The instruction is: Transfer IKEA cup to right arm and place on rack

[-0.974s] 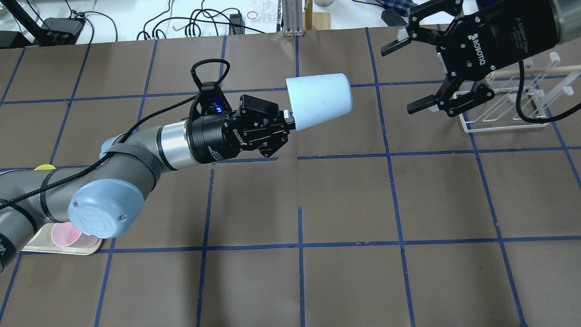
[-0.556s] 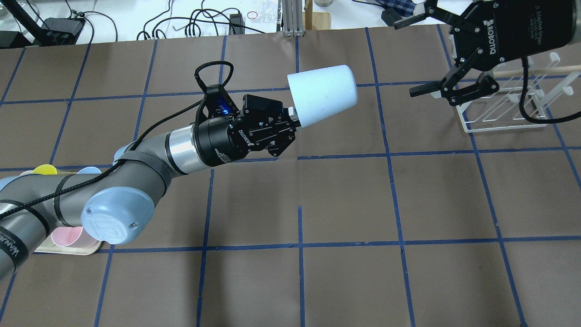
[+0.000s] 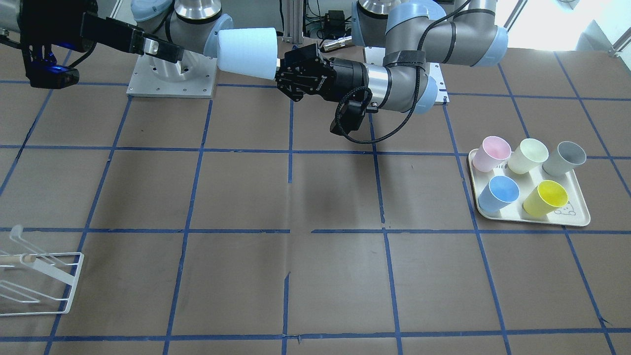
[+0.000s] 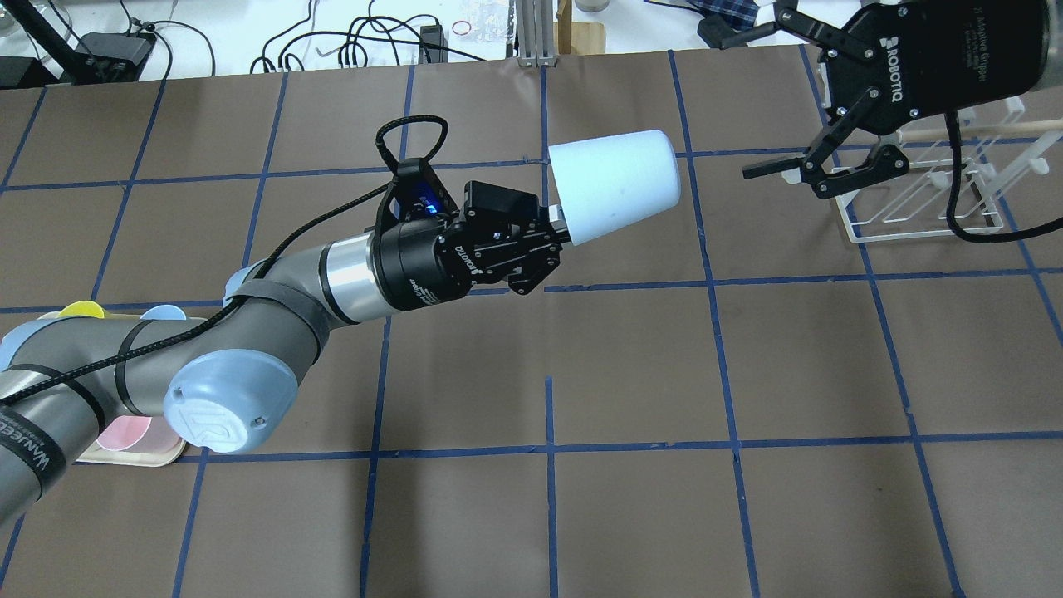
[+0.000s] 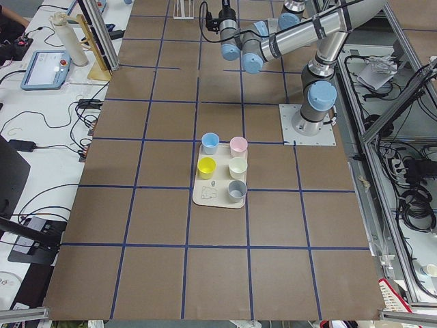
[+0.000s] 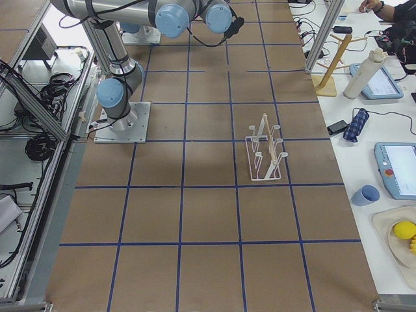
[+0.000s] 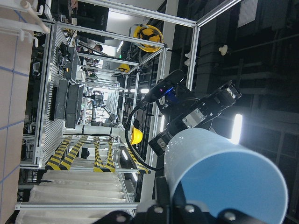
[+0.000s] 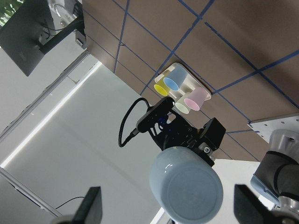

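My left gripper (image 4: 558, 229) is shut on the rim of the IKEA cup (image 4: 614, 187), a pale sky-blue tumbler held sideways in the air with its closed base pointing at the right arm. The cup also shows in the front view (image 3: 246, 53). My right gripper (image 4: 742, 105) is open wide and empty, a short gap to the right of the cup's base, not touching it. In the right wrist view the cup's base (image 8: 187, 186) sits between my spread fingers (image 8: 91, 205). The white wire rack (image 4: 926, 203) stands behind the right gripper.
A cream tray (image 3: 579, 217) on the robot's left holds a deeper blue cup (image 3: 499, 193), and pink (image 3: 490, 153), cream (image 3: 527, 155), grey (image 3: 564, 158) and yellow (image 3: 544, 197) cups. The rack (image 3: 39, 281) stands near the table's far right edge.
My left arm has carried the cup to the right, closer to the right gripper. The right gripper has shifted back and turned, staying open.
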